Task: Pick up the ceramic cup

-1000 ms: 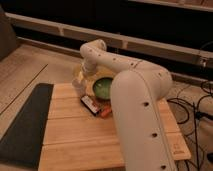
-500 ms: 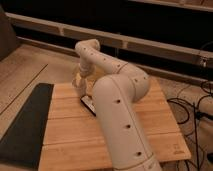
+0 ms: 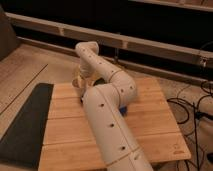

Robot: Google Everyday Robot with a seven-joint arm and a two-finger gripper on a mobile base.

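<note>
The ceramic cup [image 3: 78, 83] shows as a small pale shape on the far left part of the wooden table [image 3: 150, 125]. My white arm rises from the bottom middle, bends at an elbow [image 3: 122, 89] and reaches back to the far left. My gripper [image 3: 80, 77] hangs down from the wrist [image 3: 87, 50] right at the cup, and partly hides it. I cannot tell whether it touches the cup. The green bowl is mostly hidden behind my arm.
A small blue object [image 3: 123, 109] peeks out at the arm's right side. A dark mat [image 3: 27, 125] lies on the floor left of the table. Cables [image 3: 197, 107] lie on the floor at the right. A dark wall with rails runs behind.
My arm has swung further over the table and now covers most of the green bowl and the dark item beside it. The gripper stays at the pale cup at the far left.
</note>
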